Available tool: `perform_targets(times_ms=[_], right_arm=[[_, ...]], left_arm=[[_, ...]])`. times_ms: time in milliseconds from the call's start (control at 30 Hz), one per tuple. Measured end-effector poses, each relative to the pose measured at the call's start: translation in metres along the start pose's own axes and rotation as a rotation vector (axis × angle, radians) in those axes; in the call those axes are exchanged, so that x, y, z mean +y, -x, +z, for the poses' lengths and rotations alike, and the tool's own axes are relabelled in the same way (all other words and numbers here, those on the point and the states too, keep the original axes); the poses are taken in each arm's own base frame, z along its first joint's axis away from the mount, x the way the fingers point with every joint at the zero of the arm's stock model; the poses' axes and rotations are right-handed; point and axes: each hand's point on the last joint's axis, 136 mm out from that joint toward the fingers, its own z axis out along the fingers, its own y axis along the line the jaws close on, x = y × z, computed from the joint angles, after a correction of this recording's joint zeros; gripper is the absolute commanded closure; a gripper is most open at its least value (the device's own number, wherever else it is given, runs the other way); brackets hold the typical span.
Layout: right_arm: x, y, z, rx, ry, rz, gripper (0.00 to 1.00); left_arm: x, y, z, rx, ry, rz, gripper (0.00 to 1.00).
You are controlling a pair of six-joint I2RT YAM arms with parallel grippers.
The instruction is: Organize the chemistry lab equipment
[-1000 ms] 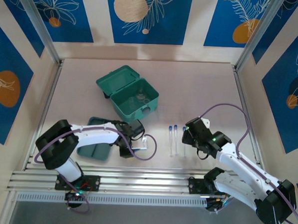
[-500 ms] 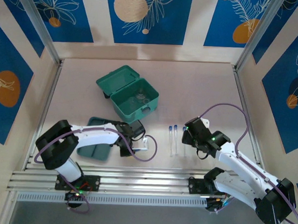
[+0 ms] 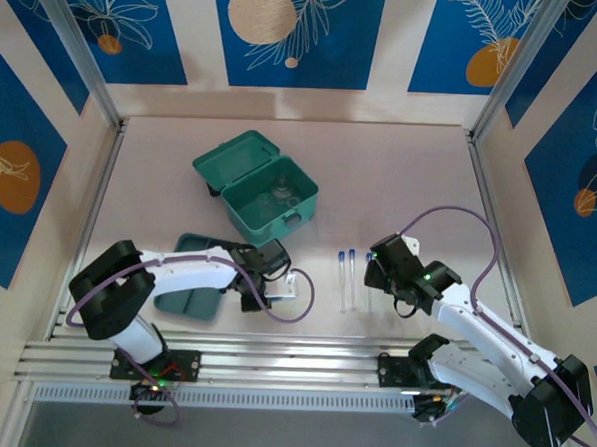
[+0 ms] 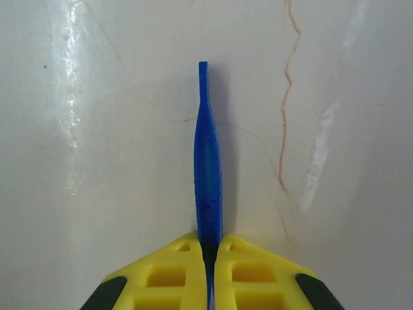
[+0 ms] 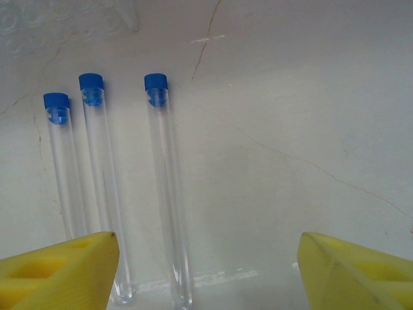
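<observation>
Left pincer, blue tweezers straight ahead

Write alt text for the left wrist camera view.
The yellow left gripper is shut on a pair of blue tweezers, which point straight ahead from between its tips. Behind them is a pale, glossy table marked with thin, crack-like lines.

Left gripper jaws closed in, now clamped on blue tweezers.

White arm links with black joints; purple cables; yellow end effector fingers, square-recessed, black-edged.
</observation>
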Motion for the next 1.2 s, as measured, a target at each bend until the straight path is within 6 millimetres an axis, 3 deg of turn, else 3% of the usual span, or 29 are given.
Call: perform_targets(times_ms=[367,533,767,1200], right_arm=[[0.0,0.0,0.0,0.0,0.0,0.0,0.26],[0.0,0.0,0.0,0.0,0.0,0.0,0.26],[0.0,0.001,-0.002,-0.007,0.007,0.003,0.26],[0.001,0.003,-0.004,-0.019,0.017,0.008,0.26]], left_arm=[[0.013,0.004,-0.001,-0.027,0.06,-0.01,0.92],[0.03,0.001,-0.003,-0.023,0.124,-0.034,0.88],[0.048,-0.003,-0.021,-0.047,0.186,-0.076,0.87],[0.059,-0.013,-0.057,-0.07,0.226,-0.121,0.84]])
